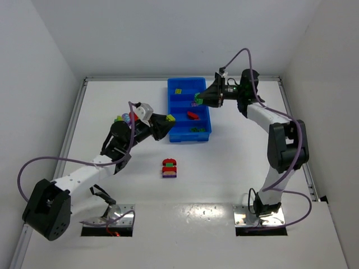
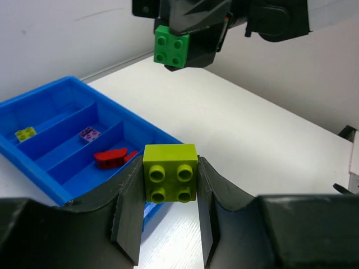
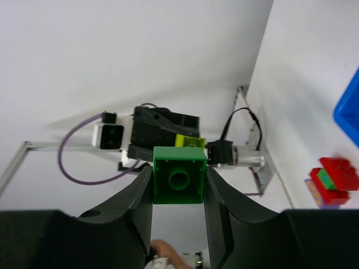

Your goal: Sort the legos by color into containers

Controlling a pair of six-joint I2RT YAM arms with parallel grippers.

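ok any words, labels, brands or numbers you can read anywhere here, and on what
none can be read. The studs on the yellow-green brick in the left claw and on the green brick in the right claw show no legible marking. The blue tray shows no text.

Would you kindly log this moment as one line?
left end effector: shut on yellow-green brick | right end effector: shut on green brick | cluster: on table

We see a white counter (image 1: 224, 176) enclosed by plain white walls (image 1: 179, 39) on three sides, with thin metal rails (image 1: 71, 120) running along its left, right and far edges.
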